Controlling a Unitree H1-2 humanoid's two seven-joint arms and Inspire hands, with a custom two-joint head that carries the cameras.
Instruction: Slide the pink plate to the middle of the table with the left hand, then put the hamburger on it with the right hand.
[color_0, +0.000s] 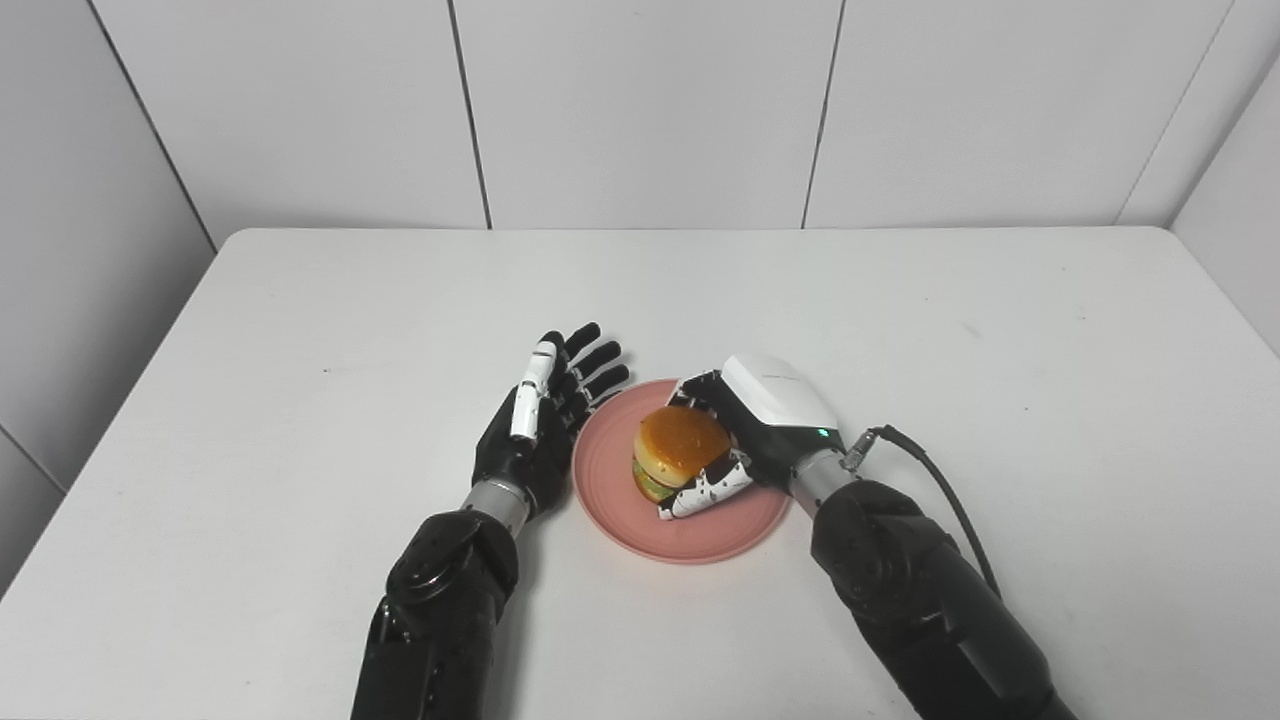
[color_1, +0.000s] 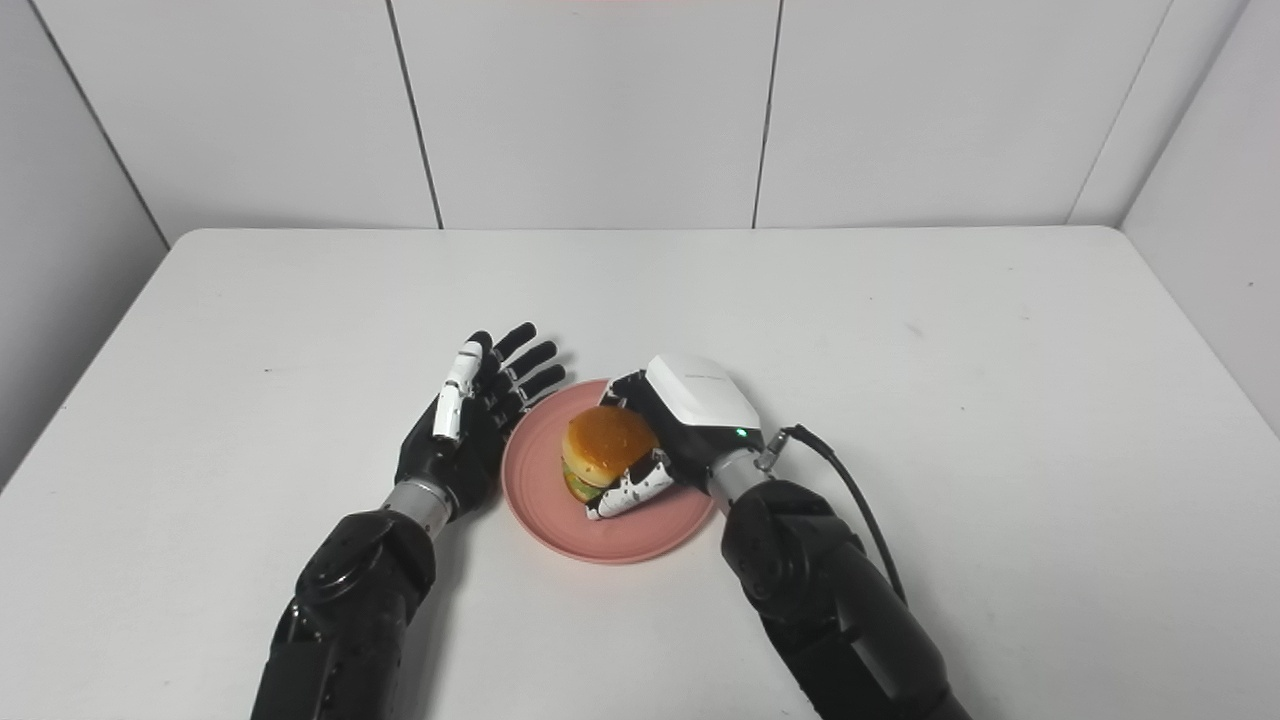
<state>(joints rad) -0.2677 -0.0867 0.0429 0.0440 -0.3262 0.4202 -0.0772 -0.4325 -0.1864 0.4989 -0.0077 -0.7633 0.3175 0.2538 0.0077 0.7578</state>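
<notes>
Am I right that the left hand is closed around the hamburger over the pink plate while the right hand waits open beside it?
Not quite: the hands are swapped. In the left eye view the right hand is closed around the hamburger over the pink plate, while the left hand waits open beside the plate's left rim.

right hand (color_0: 745, 430) gripping hamburger (color_0: 680, 448) on pink plate (color_0: 610, 480)

hamburger (color_0: 678, 452) underside hidden by right hand's fingers (color_0: 705, 492)
</notes>
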